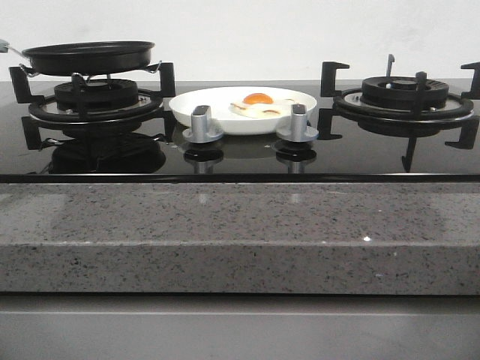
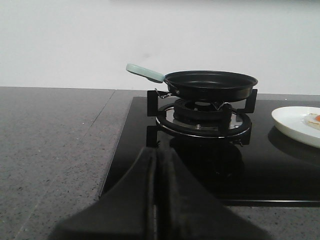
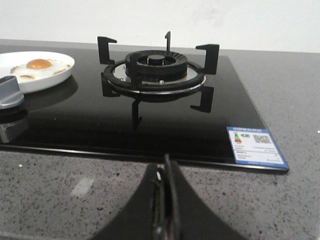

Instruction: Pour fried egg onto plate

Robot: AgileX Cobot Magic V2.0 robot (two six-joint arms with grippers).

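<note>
Speckled grey stone makes up the near edge of the table (image 1: 225, 240), and both arms sit low over it, each seen only from its own wrist camera. The left end effector (image 2: 155, 200) has its dark fingers pressed together with only a thin seam between them, holding nothing. The right end effector (image 3: 167, 210) is likewise closed up tight and empty, resting over the stone just short of the black glass hob (image 1: 240, 161).

Farther in, two grey control knobs (image 1: 201, 124) stand near the front edge of the hob, midway along it. Just behind them, between the two burners, lies the plate (image 1: 187, 109), and the fried egg (image 1: 257, 103) lies flat on it, orange yolk up, toward the plate's far side. From the right wrist view the egg sits fully inside the rim, none of the white hanging over.

At the hob's left side the black frying pan (image 1: 90, 56) sits level on the left burner (image 1: 96, 97), its pale handle pointing away from the plate. From the left wrist view its inside looks bare. The right burner (image 1: 405, 94) carries nothing.

Judging from this, the pour itself is done: egg on plate, pan back on its burner, both arms clear of everything. Nothing seems left beyond the arms settling in their rest pose.
</note>
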